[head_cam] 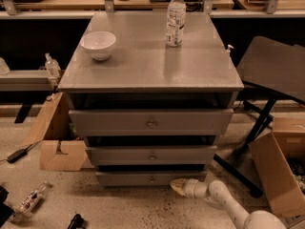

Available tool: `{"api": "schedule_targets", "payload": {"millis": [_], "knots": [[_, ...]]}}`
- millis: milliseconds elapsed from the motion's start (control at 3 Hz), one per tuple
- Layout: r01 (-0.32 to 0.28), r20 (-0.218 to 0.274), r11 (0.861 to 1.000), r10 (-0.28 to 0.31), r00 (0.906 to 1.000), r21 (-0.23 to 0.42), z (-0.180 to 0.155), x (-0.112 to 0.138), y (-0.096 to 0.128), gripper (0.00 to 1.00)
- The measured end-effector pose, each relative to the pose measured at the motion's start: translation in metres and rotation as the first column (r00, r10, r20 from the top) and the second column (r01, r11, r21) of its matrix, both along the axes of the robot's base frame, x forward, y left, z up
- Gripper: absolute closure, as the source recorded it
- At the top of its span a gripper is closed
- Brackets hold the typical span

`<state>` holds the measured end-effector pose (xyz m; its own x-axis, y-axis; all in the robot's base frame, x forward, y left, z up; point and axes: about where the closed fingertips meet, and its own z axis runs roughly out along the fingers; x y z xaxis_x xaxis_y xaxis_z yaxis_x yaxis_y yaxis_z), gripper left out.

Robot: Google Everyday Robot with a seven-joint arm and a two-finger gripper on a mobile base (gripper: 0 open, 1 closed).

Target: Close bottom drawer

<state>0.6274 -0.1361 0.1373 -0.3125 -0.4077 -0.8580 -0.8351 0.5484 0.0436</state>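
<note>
The bottom drawer [143,178] is the narrowest grey front at the foot of the grey cabinet [152,75], with a small round knob [152,179] at its centre. Its front sits slightly behind the two wider fronts above. My gripper [177,186] is at the end of the white arm [224,202], low near the floor, right of the knob and touching or just in front of the drawer's lower right part.
A white bowl [98,44] and a water bottle [175,18] stand on the cabinet top. A cardboard box [57,140] lies left of the cabinet, another [279,173] at right. A black stand [269,75] is at right. Small items litter the floor at lower left.
</note>
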Motion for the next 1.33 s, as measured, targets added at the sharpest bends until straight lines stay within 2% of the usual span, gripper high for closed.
{"api": "schedule_targets", "payload": {"millis": [333, 667, 1000, 1333], "knots": [[0.051, 0.019, 0.989, -0.049, 0.9986, -0.141, 0.019, -0.002, -0.065, 1.0], [0.094, 0.063, 0.916, -0.076, 0.9951, -0.39, 0.061, -0.002, -0.15, 1.0], [0.084, 0.118, 0.802, -0.017, 0.9929, -0.592, 0.115, 0.024, -0.178, 1.0], [0.105, 0.16, 0.761, -0.002, 0.9871, -0.64, 0.152, 0.045, -0.17, 1.0]]}}
